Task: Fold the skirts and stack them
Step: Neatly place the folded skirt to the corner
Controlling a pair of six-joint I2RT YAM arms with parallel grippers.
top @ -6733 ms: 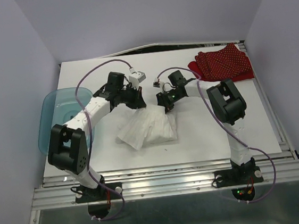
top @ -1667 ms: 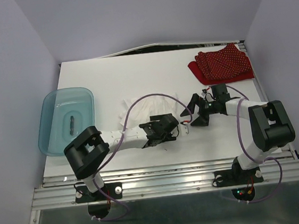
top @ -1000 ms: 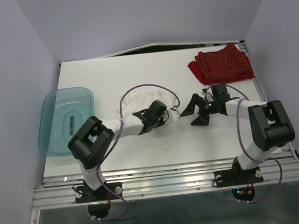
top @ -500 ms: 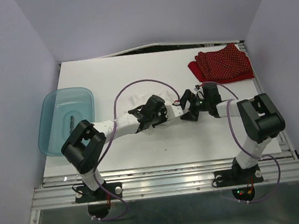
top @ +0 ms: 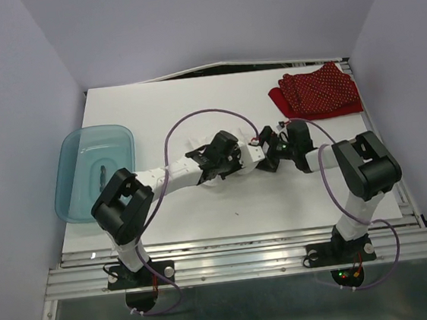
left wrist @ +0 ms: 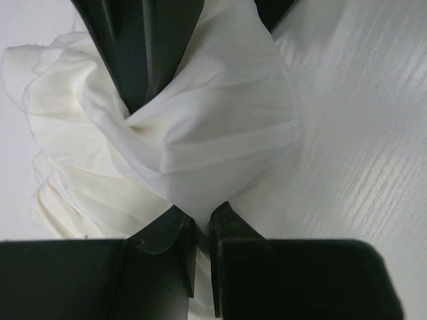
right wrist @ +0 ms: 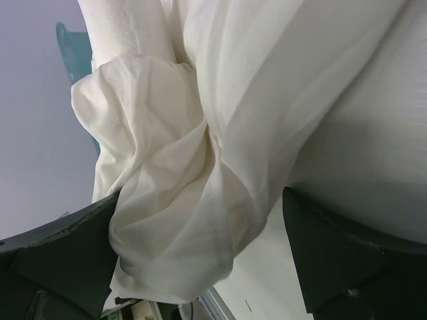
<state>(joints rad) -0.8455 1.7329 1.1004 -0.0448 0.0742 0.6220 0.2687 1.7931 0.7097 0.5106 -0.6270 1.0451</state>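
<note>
The white skirt lies bunched at mid-table, mostly hidden under the left arm in the top view, with only its edge showing. My left gripper is shut on a pinched fold of it, also seen from above. My right gripper is open, and a bulging fold of the white skirt sits between its spread fingers. In the top view the right gripper meets the left one tip to tip. The red polka-dot skirt lies folded at the far right corner.
A translucent teal tub with a small dark item inside sits at the table's left edge. The white table ends at a metal rail along the near side. Purple cables loop above both arms.
My left gripper has come down and closed on its fold of white skirt. My right gripper has opened wide, and its fingers now straddle the cloth.
</note>
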